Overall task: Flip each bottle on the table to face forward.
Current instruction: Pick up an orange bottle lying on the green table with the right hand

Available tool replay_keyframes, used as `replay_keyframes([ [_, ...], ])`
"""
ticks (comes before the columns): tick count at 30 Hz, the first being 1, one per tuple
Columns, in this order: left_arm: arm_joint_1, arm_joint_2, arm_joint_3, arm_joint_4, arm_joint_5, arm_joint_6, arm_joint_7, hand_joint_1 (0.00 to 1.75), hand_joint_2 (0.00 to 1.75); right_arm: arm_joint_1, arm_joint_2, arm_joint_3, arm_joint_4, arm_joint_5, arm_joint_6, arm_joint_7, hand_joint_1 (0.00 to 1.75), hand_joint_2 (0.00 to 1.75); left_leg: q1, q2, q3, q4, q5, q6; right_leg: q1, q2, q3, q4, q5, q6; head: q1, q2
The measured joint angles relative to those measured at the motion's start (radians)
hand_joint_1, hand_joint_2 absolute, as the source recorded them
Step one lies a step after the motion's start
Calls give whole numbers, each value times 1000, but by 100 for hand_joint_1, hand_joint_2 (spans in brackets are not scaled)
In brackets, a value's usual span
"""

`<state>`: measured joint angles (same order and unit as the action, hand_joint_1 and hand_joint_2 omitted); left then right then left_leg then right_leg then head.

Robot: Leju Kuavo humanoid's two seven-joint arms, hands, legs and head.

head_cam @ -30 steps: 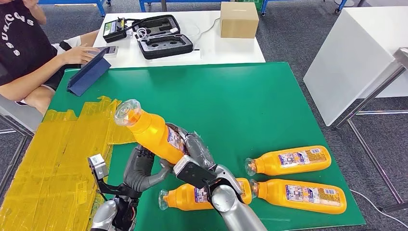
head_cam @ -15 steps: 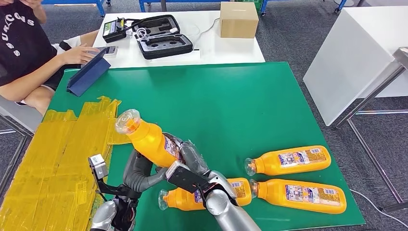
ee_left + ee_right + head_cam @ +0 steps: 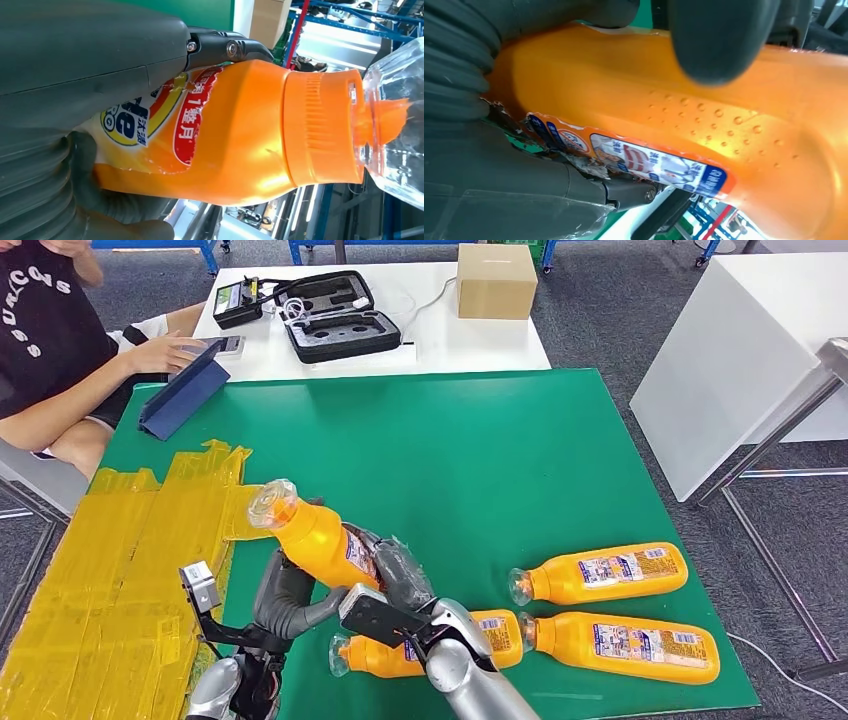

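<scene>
An orange bottle [image 3: 312, 533] with a clear cap is held tilted above the green table [image 3: 480, 460], cap pointing up and to the far left. My left hand [image 3: 290, 592] grips its lower body from the left and my right hand [image 3: 395, 585] grips it from the right. The left wrist view shows the bottle [image 3: 240, 130] with its label against my left hand [image 3: 75, 100]. In the right wrist view the bottle's orange body [image 3: 724, 125] lies under my right hand [image 3: 499, 165]. Three more orange bottles lie on their sides: one [image 3: 495, 635] partly behind my right arm, two [image 3: 600, 573] [image 3: 620, 645] at the front right.
Yellow tape [image 3: 110, 570] covers the table's left part. A blue tablet cover [image 3: 185, 395] stands at the far left corner, with a seated person [image 3: 60, 350] beside it. Beyond lie a white table with an open black case [image 3: 340, 315] and a cardboard box [image 3: 496, 280].
The held bottle has come down and slightly toward me, my right hand lowering with it. The three lying bottles have not moved.
</scene>
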<state>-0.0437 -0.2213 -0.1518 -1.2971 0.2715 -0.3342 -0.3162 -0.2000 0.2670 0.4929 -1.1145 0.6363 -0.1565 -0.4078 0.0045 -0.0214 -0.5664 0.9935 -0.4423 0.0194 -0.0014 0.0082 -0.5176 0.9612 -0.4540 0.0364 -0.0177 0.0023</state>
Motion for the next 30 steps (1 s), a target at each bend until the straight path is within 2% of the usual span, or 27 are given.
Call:
replay_keyframes([
  [2,0,0,1,6,4,0,0,0,175,0,0,9,0,15,-5,0,175,175,0,0,0,0,0,0,0,0,0,0,0,0,0,0],
  [3,0,0,2,9,5,0,0,14,175,1,0,13,0,21,-5,1,175,175,0,0,0,0,0,0,0,0,0,0,0,0,0,0],
  [6,-2,0,6,16,9,0,0,74,175,1,0,25,0,33,-5,4,175,175,0,0,0,0,0,0,0,0,0,0,0,0,0,0],
  [7,-2,0,8,19,11,0,0,80,175,1,0,29,0,36,-5,4,175,175,0,0,0,0,0,0,0,0,0,0,0,0,0,0],
  [9,-3,0,10,24,15,0,0,80,175,1,0,35,0,39,-6,4,175,175,0,0,0,0,0,0,0,0,0,0,0,0,0,0],
  [13,-5,0,11,30,16,0,0,175,175,1,0,39,0,40,-6,5,175,175,0,0,0,0,0,0,0,0,0,0,0,0,0,0],
  [26,-16,0,16,53,22,-3,0,175,175,1,-1,45,0,41,-8,7,175,175,0,0,0,0,0,0,0,0,0,0,0,0,0,0],
  [27,-16,0,16,54,24,-3,0,175,175,1,-1,45,1,41,-8,8,163,175,0,0,0,0,0,0,0,0,0,0,0,0,0,0],
  [30,-17,0,18,56,29,3,0,175,175,1,-1,45,2,40,-13,9,33,175,0,0,0,0,0,0,0,0,0,0,0,0,0,0],
])
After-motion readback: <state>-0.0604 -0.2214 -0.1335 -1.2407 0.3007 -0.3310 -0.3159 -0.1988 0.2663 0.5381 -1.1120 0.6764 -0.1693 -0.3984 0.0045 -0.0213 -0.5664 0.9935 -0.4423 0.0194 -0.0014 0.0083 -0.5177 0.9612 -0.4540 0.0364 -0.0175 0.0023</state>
